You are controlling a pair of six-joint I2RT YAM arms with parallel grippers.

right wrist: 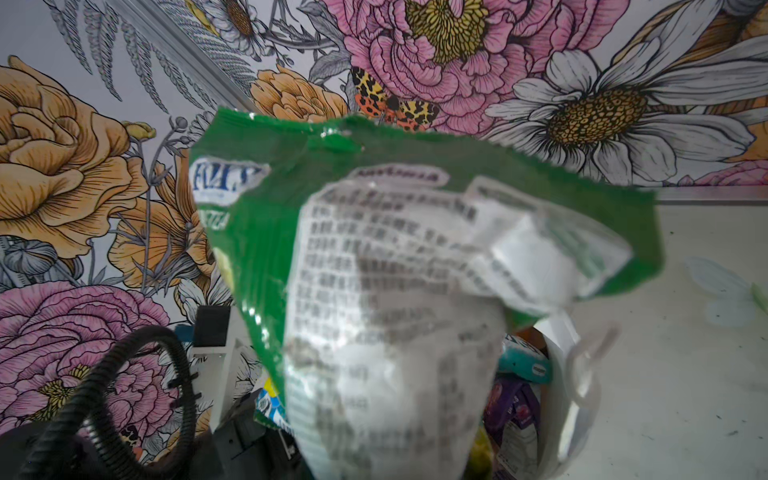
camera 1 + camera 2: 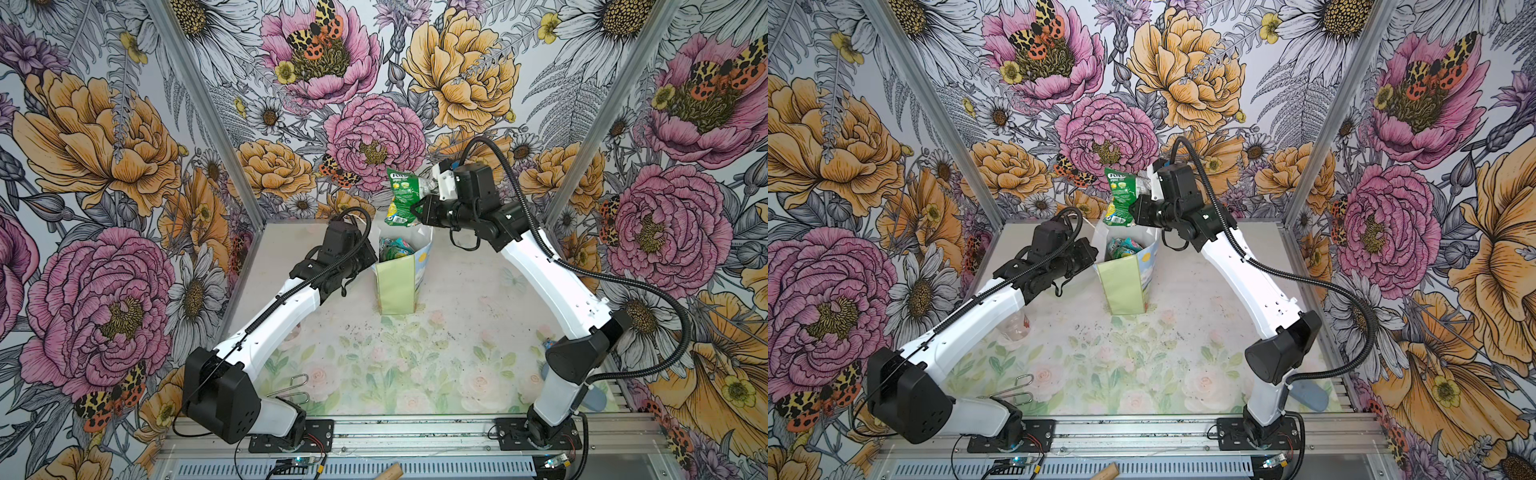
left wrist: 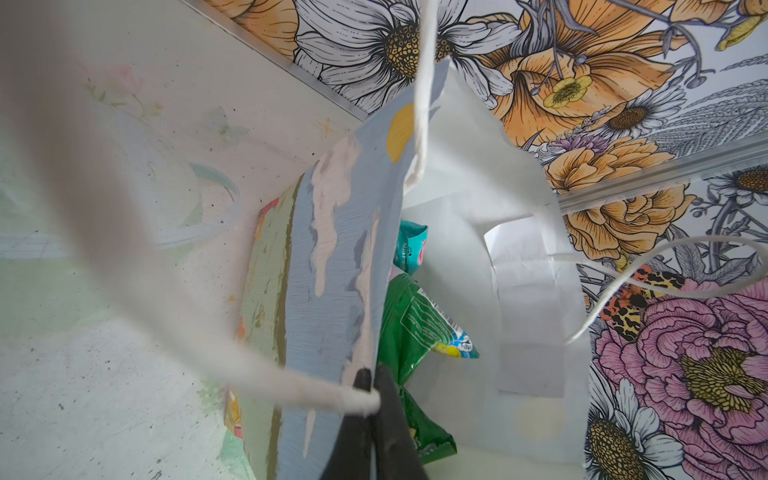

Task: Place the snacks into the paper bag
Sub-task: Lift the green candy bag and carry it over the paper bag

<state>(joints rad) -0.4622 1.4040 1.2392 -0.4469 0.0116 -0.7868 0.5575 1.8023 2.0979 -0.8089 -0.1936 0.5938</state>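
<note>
1 green packet (image 2: pixel 400 195) sticks out to the left from my right gripper (image 2: pixel 417 210), pinched at its right side just above the mouth of the paper bag (image 2: pixel 397 291), which stands toward the far edge of the counter (image 2: pixel 457 332). I judge the foil light, crinkly and slippery, so a flat end seam grips best. My left gripper (image 3: pixel 371 380) is pressed together on the bag's rim beside a cord handle (image 3: pixel 422 104). My right arm arches high with the wrist turned sideways, and my left forearm slopes up to the bag.

the green packet (image 2: pixel 400 195) is glossy, crinkled foil. the paper bag (image 2: pixel 395 291) is matt paper, smooth outside, its cord handle (image 3: pixel 422 104) soft and fibrous. the table (image 2: pixel 415 365) looks matt and scuffed; the near rail (image 2: pixel 415 432) is brushed metal.
</note>
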